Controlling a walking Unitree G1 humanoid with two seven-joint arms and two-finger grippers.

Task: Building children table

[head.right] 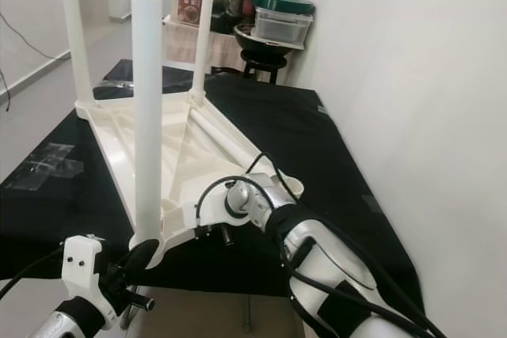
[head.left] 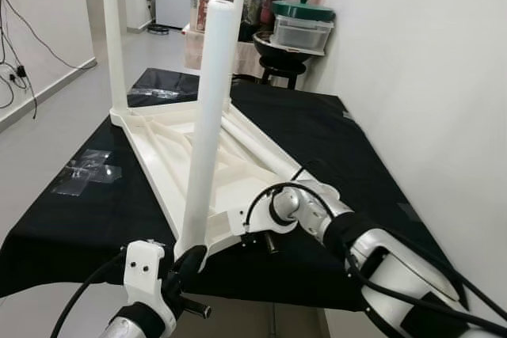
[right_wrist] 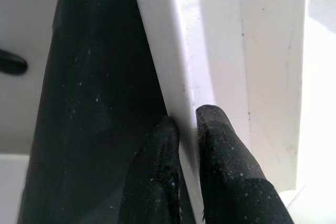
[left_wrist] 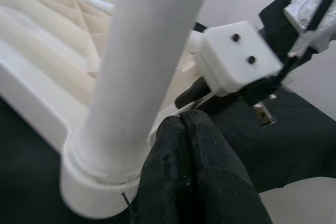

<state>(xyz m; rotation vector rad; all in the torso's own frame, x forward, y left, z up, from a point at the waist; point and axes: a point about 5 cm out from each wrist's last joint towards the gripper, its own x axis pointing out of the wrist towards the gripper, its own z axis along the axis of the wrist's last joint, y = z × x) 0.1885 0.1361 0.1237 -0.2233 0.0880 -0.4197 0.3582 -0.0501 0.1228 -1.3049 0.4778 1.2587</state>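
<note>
Gripping the tabletop [head.left: 170, 156] rim, the right pincer [right_wrist: 186, 129] reaches inward.

Left hand [left_wrist: 184, 124] fingers pressed together, right hand [right_wrist: 186, 124] fingers pinched nearly closed, both arms reaching forward

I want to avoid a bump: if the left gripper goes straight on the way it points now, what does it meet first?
Probably the round socket at the foot of the nearest white table leg. The left gripper, fingers together, already sits right beside it; depth is unclear.
</note>
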